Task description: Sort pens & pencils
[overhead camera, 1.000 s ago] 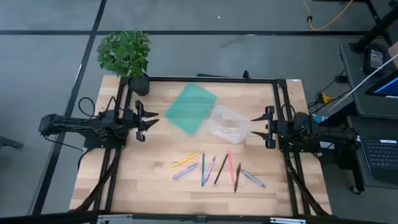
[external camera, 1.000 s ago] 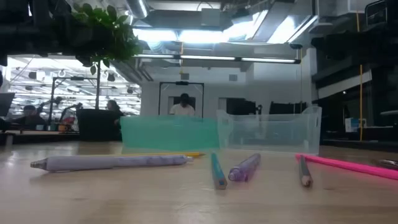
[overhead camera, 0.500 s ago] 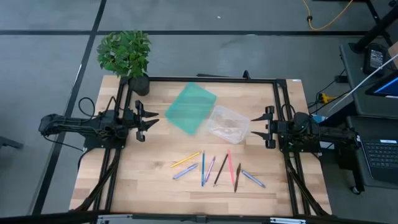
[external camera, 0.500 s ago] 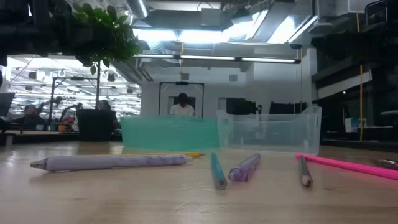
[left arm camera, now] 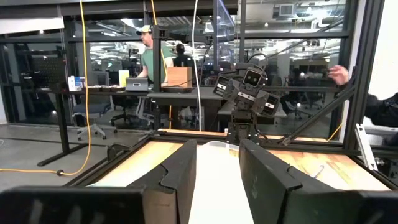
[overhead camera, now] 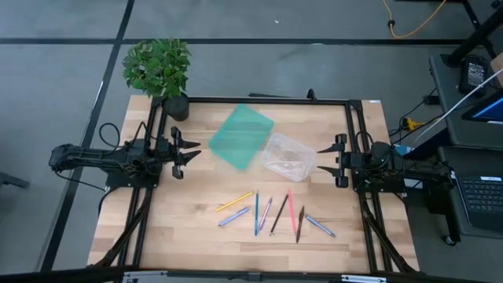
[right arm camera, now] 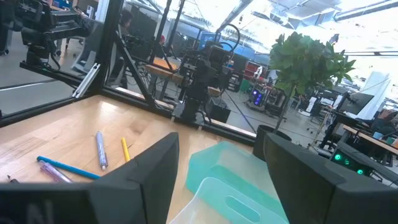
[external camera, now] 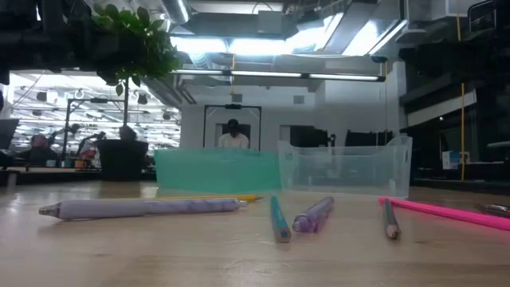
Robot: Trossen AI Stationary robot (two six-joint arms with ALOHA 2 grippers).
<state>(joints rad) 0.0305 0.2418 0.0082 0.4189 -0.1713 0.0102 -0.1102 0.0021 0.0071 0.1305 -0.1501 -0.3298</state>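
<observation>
Two bins sit near the middle of the tabletop: a green bin and, touching it on its right, a clear bin; in the low view they stand side by side behind the sticks, and the clear one seems empty; a potted plant stands at the far left corner, just beyond the left arm; past the table the room shows desks, screens and a few people, one of them standing far behind the green bin; the pens & pencils lie loose in a fanned row on the near half of the tabletop, in front of both bins and apart from them, with a yellow one at the left end and a grey-blue one at the right end; nothing lies between them and the bins; the left tool hovers at the left edge, fingers spread and holding nothing; the right tool waits at the right edge just beside the clear bin, likewise spread wide and empty.
</observation>
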